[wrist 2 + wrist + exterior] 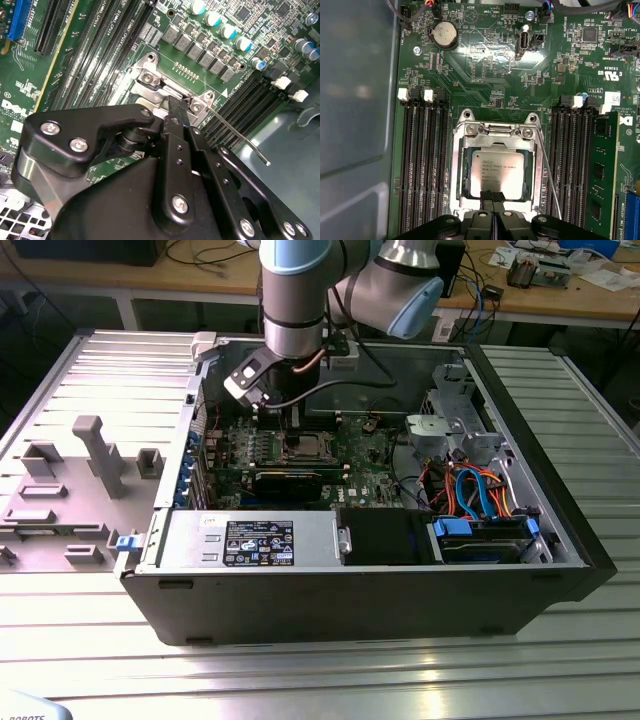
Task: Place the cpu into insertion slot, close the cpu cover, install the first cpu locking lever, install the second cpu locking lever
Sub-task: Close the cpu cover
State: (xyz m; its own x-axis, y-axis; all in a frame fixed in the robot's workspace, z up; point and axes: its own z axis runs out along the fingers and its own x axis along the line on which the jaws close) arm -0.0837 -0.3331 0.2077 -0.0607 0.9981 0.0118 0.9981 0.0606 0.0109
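gripper (492, 197) — fingers together, nothing held | tip at cpu (495, 167) edge | memory slots (424, 160) — both sides

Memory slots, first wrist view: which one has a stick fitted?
The one holding the green stick: outermost in the bank away from the grey case wall, farthest from the processor. The rest are bare black.

Masked by the gripper (492, 194) in the first wrist view: one edge of the cpu (495, 170) and of the cpu cover (461, 170). Buried under it in the second wrist view: most of the insertion slot (150, 77). Too small to tell apart in the exterior view.
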